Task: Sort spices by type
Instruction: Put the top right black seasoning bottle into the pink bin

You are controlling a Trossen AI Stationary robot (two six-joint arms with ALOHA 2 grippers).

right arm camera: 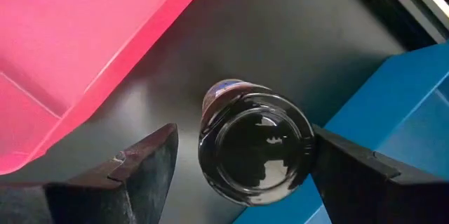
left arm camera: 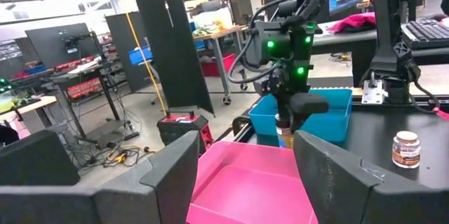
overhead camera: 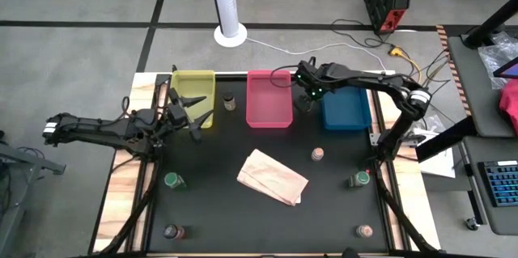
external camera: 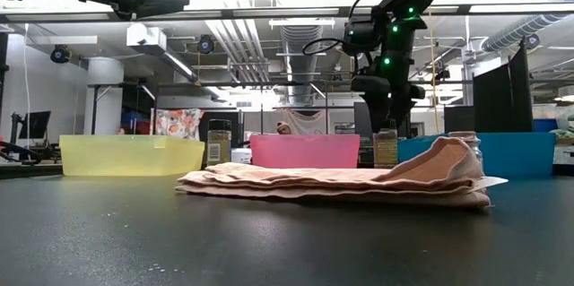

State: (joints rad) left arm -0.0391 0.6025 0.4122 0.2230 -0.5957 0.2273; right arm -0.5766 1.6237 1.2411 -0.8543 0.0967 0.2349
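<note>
A spice jar with a black cap stands upright on the black table in the gap between the pink tray and the blue tray. My right gripper points steeply down over it, open, one finger on either side of the cap. Other spice jars stand apart: one between the yellow tray and the pink one, one right of centre, and others near the table's left, right and near edges. My left gripper hovers open by the yellow tray, holding nothing. My right gripper comes at the jar from above. The finger on the blue tray's side stands right at the cap's rim; I cannot tell whether it touches. The other finger is clear of the jar.
A folded tan cloth lies at the table's middle. The walls of the pink and blue trays stand close on both sides of the jar under my right gripper. Bare black table lies between the cloth and the trays.
</note>
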